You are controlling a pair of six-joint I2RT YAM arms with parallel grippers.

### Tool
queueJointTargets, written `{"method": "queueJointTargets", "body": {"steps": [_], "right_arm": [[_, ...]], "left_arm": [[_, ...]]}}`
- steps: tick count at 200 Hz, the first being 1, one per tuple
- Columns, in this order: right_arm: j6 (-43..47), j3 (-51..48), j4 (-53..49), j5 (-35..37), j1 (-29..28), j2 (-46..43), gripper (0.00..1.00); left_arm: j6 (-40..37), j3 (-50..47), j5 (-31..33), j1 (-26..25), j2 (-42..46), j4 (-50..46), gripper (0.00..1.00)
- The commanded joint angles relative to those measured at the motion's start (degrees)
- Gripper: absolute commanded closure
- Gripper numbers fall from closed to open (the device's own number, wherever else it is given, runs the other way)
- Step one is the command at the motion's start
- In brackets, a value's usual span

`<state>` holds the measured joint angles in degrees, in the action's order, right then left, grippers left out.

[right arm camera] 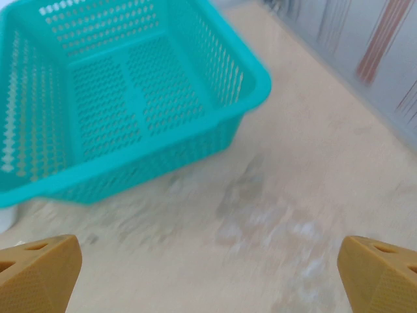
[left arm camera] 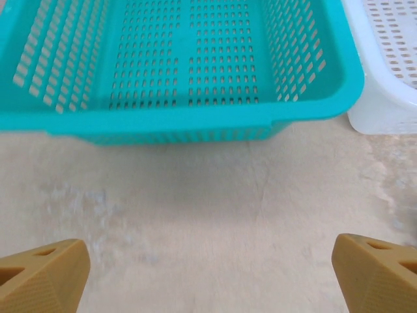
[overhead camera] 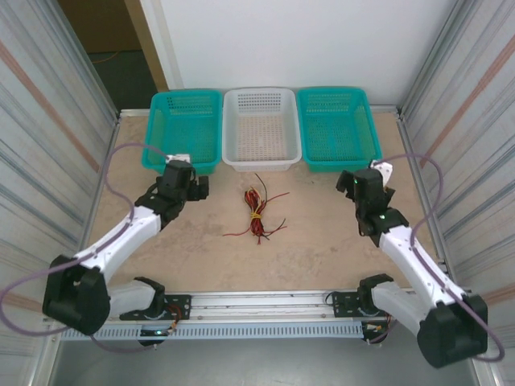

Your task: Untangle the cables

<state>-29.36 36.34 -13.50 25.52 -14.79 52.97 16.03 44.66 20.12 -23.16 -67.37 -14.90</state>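
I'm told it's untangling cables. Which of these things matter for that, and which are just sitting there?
For the job:
cables, a red, black and yellow bundle mid-table
left gripper, open
right gripper, open

Just there, by the look of it:
left teal basket
white basket
right teal basket

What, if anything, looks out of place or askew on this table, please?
Only the cables: red, black and yellow wires lie in a tangled bundle on the table before the white basket, loose ends splayed. It, the left teal basket and the right teal basket stand in a tidy row, undamaged.
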Motion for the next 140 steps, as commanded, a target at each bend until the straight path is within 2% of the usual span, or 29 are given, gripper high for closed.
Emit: {"method": "queueJointTargets", "body": {"steps": [1,10,34,56,75,105,140], "right_arm": [[-8.85,-1.77,-9.72,-19.28,1.04,-1.71,0.01],[-9.69,-0.03,-11.89,-19.45,-3.34,0.67,0.00],[-7.53,8.41,-17.77,-13.69,-17.79,12.10,0.01],[-8.02,14.59,-18.11,-16.08,-24.27,20.30,0.01],[-8.27,17.20,-14.26,-22.31,-27.08,24.81,0.07],[-9.61,21.00,-10.48,-29.05,-28.26,31.08,0.19],[-7.57,25.74,-12.98,-27.39,-30.04,37.52,0.35]], "left_arm": [[11.76,0.44,-5.24,-0.49,5.98,-10.68,0.07],[12.12,1.20,-7.16,-0.49,7.10,-11.61,0.08],[11.58,6.28,-8.28,-0.24,6.51,-15.00,0.08],[10.72,12.50,-11.36,0.23,2.74,-16.64,0.10],[10.74,15.78,-16.24,0.00,-0.29,-16.07,0.16],[14.80,13.49,-19.14,-1.74,-0.87,-12.47,0.18],[20.66,8.38,-22.04,-2.42,1.60,-10.79,0.20]]}}
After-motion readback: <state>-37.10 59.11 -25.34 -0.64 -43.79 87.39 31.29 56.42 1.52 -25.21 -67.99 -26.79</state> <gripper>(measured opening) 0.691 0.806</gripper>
